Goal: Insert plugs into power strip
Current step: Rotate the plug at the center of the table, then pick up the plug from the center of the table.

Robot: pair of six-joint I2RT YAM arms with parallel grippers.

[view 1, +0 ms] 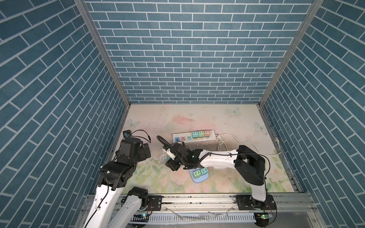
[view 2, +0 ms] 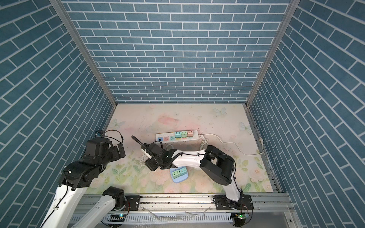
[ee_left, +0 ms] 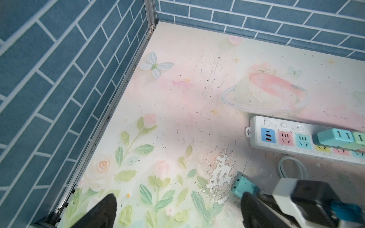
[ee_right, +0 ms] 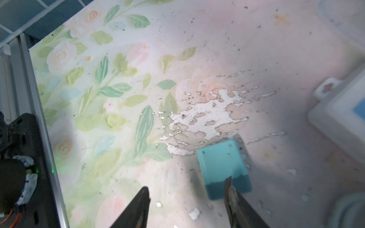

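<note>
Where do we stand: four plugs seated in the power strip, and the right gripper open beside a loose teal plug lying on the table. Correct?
Not quite. The power strip has three seated plugs, not four: teal, green and pinkish-tan, as both top views show. The rest holds: in the right wrist view the right gripper is open beside the loose teal plug lying on the table.

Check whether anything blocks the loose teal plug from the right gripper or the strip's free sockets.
Nothing separates the right gripper from the teal plug; one finger is at its edge. Between plug and power strip, only a white cord loop lies flat.
</note>
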